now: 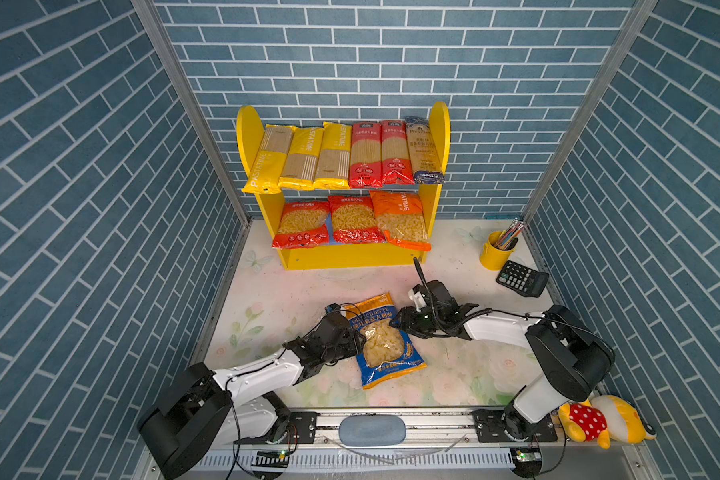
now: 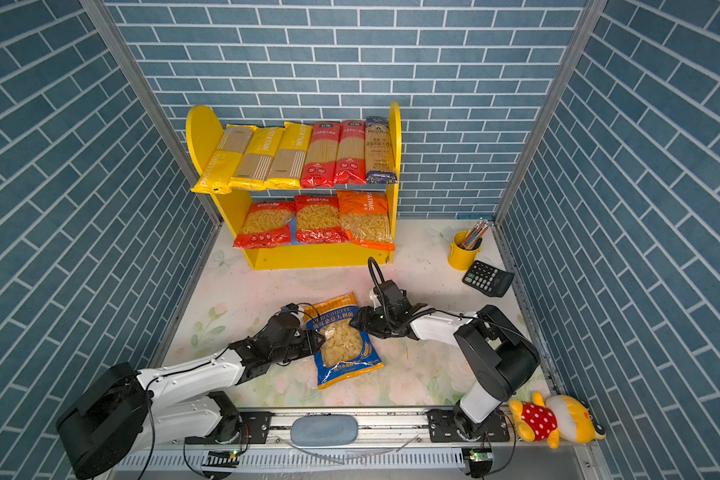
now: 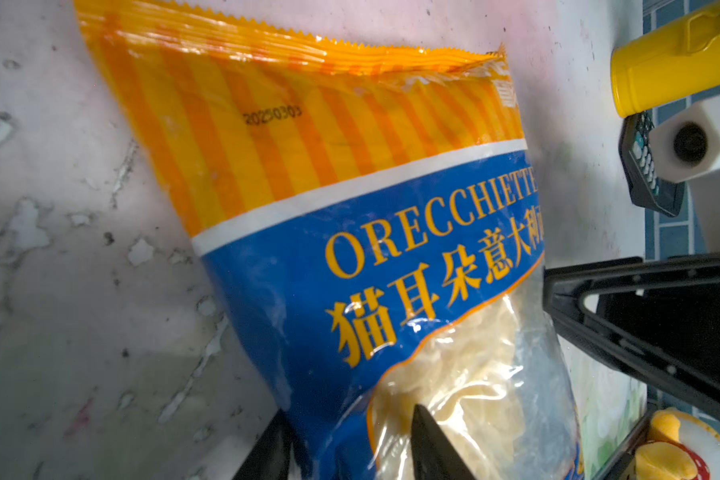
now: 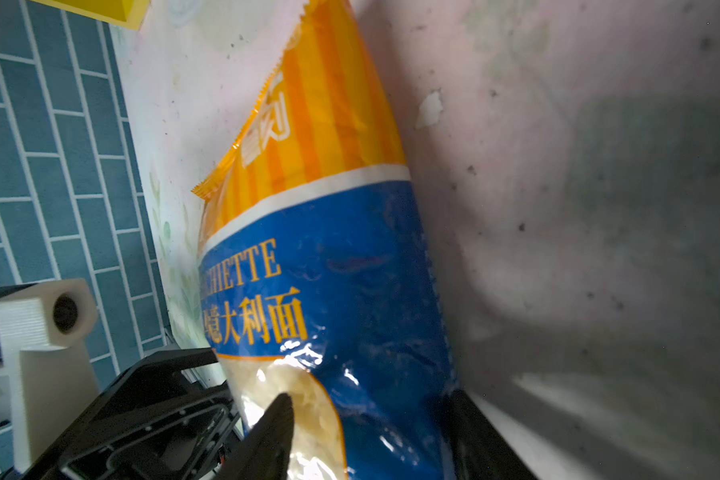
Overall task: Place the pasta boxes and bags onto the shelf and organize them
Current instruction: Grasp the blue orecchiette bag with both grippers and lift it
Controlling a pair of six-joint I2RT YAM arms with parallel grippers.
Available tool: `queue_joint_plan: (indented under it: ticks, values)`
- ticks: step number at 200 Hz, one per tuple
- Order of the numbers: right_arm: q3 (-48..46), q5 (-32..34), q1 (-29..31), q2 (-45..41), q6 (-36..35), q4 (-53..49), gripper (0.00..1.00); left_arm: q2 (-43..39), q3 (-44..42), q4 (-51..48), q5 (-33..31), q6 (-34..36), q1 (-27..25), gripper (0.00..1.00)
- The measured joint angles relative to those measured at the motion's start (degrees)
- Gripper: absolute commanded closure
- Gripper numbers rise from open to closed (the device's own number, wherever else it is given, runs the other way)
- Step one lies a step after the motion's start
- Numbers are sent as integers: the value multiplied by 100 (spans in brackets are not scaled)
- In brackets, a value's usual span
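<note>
One blue-and-orange orecchiette bag [image 1: 385, 347], clear window, pale pasta; left hand [image 3: 350, 444], right hand [image 4: 375, 415], both astride its edges

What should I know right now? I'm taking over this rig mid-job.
Left gripper: jaws astride one side edge of the blue orecchiette bag, grip unconfirmed.
Right gripper: astride its opposite edge, grip unconfirmed too.
Shelf: six long packs on the upper board, three short-pasta bags on the lower.
Done: nine shelved. Left: the blue bag, lying on the table before the shelf.
</note>
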Motion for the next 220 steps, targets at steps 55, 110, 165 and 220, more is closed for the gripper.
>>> queue_joint_plan:
  ticks: [55, 110, 165, 220]
  values:
    - [0, -7, 20, 4, -225, -188, 63, -7, 0, 59, -42, 107, 7, 81]
    - [-245, -11, 28, -20, 79, 586, 90, -83, 37, -28, -129, 334, 33, 94]
    - [-560, -44, 74, -59, 470, 1567, 100, -535, 68, -378, -195, 761, 120, 100]
    - [-579, 146, 105, -57, 636, 2474, 100, -782, 376, -621, -160, 1329, 765, 100]
